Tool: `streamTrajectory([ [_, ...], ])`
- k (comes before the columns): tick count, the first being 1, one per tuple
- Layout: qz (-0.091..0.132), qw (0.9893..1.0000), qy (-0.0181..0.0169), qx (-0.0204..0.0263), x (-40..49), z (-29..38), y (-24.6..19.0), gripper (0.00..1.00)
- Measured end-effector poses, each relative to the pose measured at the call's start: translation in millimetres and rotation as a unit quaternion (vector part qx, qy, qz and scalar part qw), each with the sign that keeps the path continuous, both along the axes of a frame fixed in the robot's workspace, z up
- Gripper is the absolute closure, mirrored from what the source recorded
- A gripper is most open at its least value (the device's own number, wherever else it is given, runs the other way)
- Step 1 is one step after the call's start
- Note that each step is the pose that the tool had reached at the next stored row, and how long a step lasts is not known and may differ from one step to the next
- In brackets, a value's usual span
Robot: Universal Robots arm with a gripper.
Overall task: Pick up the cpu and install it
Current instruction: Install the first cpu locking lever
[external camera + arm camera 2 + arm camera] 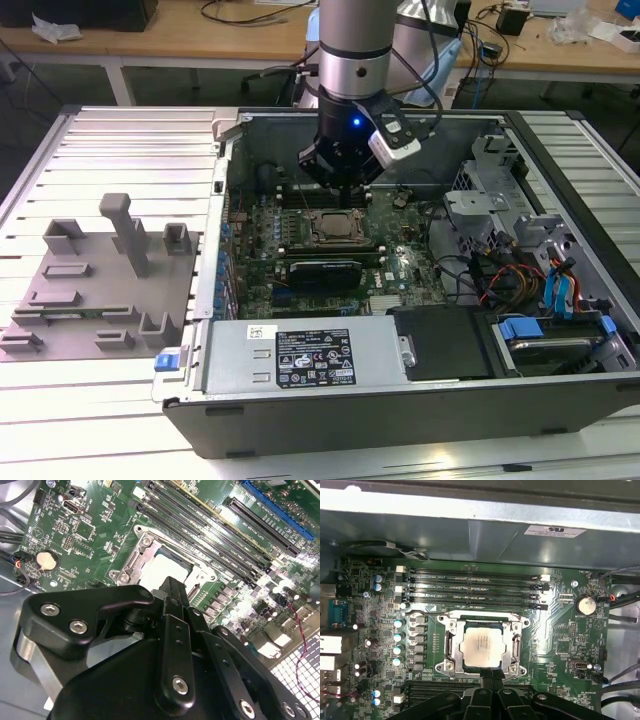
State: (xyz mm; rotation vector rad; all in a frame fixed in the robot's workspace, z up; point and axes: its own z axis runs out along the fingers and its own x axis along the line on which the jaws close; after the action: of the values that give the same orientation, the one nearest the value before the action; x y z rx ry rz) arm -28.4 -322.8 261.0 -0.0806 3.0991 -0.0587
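Robot arm, silver and black, reaches down into a big open dark-grey computer case that lies on its side on a ribbed silver metal table. Inside the case is a wide green motherboard full of tiny parts.

The small flat square cpu with the silvery-grey metal top lies flat in the square black-and-metal socket frame in the middle of that board. The frame goes all the way round it. It looks level, not tipped.

The black hand hangs just over the edge of the socket. In the first wrist view its two thin fingertips are pressed together, with nothing between them. From the second wrist view the hand pokes out over the pale top of the cpu. I cannot tell if the tips touch the chip or are a little above it. In the exterior view the hand is right above the socket.

Four long black memory slots run in a row just beside the socket. A round silver coin battery sits farther off on the board.

A grey metal power box with a black label fills the near part of the case. Well apart, toward the exterior view's left, a grey plastic tray with little stands rests on the table.
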Motion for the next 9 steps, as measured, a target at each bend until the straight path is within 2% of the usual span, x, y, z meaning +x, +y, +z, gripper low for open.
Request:
streamTrajectory([
  [4, 0.000, 1.0000, 0.0001, -0.0001, -1.1, 0.6, 0.0, 0.89],
  [6, 0.000, 1.0000, 0.0001, -0.0001, -4.9, 0.6, 0.0, 0.89],
  [9, 0.000, 1.0000, 0.0001, -0.0001, -15.2, 0.5, 0.4, 0.89],
])
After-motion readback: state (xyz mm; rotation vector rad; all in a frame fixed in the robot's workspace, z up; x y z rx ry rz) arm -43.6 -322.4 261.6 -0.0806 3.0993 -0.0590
